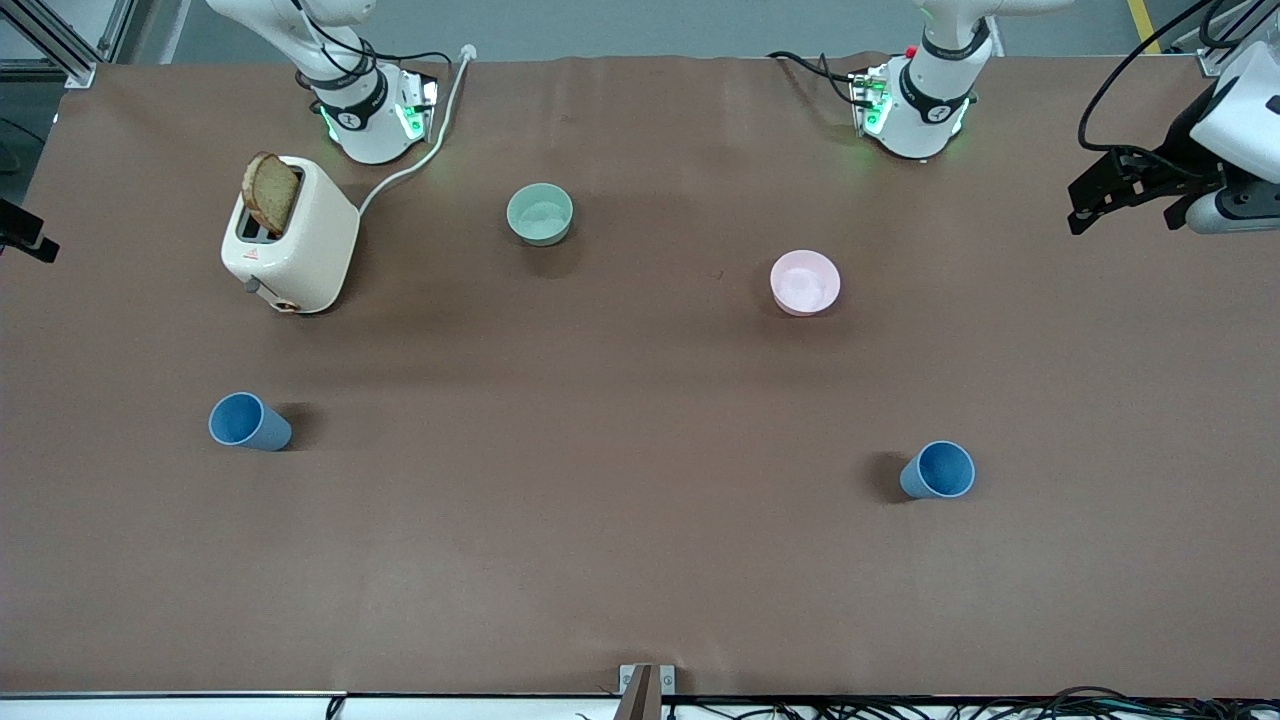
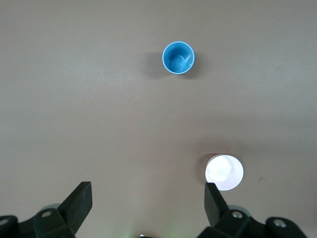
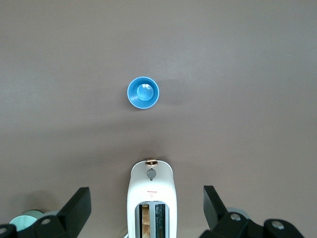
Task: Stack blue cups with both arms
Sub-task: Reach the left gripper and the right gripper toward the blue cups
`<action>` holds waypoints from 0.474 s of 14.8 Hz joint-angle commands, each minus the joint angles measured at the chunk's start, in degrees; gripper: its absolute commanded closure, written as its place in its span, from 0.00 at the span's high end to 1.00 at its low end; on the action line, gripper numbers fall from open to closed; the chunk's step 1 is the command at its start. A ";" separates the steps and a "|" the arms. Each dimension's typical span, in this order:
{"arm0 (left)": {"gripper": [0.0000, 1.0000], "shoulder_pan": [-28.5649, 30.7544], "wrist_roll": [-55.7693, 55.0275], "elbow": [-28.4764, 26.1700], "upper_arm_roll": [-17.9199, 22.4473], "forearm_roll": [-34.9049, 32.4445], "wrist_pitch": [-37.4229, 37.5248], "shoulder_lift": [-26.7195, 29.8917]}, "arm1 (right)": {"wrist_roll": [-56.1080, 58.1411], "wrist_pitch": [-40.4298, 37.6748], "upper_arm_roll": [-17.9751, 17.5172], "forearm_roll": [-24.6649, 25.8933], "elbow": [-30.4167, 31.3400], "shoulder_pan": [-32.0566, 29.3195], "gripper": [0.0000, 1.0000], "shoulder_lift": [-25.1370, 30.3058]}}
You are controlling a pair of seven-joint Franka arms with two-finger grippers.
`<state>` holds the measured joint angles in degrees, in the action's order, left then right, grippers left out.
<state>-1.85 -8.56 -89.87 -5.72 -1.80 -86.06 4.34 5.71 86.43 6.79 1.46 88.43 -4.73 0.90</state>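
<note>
In the front view, the two blue cups stand upright and well apart: one blue cup (image 1: 249, 422) toward the right arm's end of the table, nearer the camera than the toaster (image 1: 290, 235), and the other blue cup (image 1: 938, 470) toward the left arm's end, nearer the camera than the pink bowl (image 1: 805, 282). That spacing puts one cup within each arm's reach, which suits a two-arm stack. The green bowl (image 1: 540, 213) sits between the bases, out of the way. The left gripper (image 1: 1135, 188) shows here, raised over the table's left-arm end; only the tip of the right gripper shows, at the left edge of this view. In the left wrist view, the left gripper (image 2: 147, 207) hangs high with its jaws spread wide and nothing between them, looking straight down on its cup (image 2: 178, 57) and the pink bowl (image 2: 224, 172), apparently so the cup can be found before a descent. In the right wrist view, the right gripper (image 3: 147, 210) is likewise spread wide and empty, high over the toaster (image 3: 151, 198), whose slot holds a slice of bread (image 3: 145, 215); its cup (image 3: 143, 92) stands clear of the toaster, with free table all round for the fingers.
</note>
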 commanded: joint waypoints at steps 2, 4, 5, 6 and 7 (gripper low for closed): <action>1.00 0.35 0.74 1.35 -0.17 -1.27 0.89 -0.91 | -0.17 0.59 -0.46 0.03 0.78 -0.11 1.00 0.42; 1.00 0.36 2.40 3.98 0.00 -1.19 0.72 -5.20 | -0.08 0.59 -0.46 0.03 1.04 0.07 1.00 0.42; 1.00 0.53 3.45 4.17 0.18 -0.92 -0.59 -8.44 | -0.08 0.85 -0.46 0.03 1.30 0.33 1.00 0.42; 1.00 0.62 3.72 4.09 0.35 -0.40 -4.17 -11.34 | 0.01 2.07 -0.46 0.03 2.17 0.24 1.00 0.42; 1.00 0.88 3.55 2.78 0.35 -0.48 -9.16 -13.63 | 0.18 3.91 -0.46 0.03 3.57 0.07 1.00 0.42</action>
<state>-1.38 -6.17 -89.06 -5.47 -2.08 -89.89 -1.96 5.72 87.55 6.49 1.46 89.26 -4.54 0.88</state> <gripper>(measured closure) 0.000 0.000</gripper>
